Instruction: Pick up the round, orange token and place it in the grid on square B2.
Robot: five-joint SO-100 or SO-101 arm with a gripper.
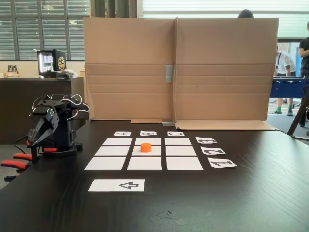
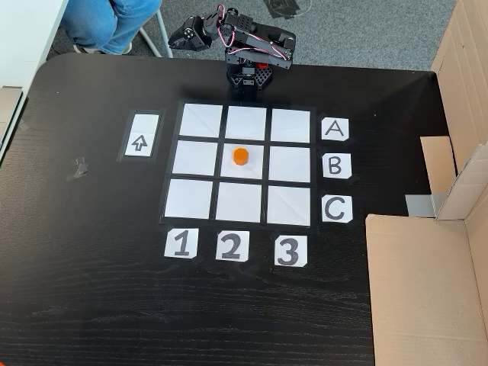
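The orange token [image 2: 240,155] sits on centre square B2 [image 2: 254,169] of the paper grid [image 2: 200,120], apparently delivered; the folded arm's gripper [image 1: 40,132] hangs empty, jaws nearly closed, well clear.

The black arm [image 1: 53,123] sits folded over its base at the left of one fixed view, and at the top centre of the other fixed view. Its upper links are drawn back and its wrist is bent so that the gripper [image 1: 35,140] points down and leftward. The two fingers [image 1: 41,131] lie close together, tips nearly meeting, holding nothing
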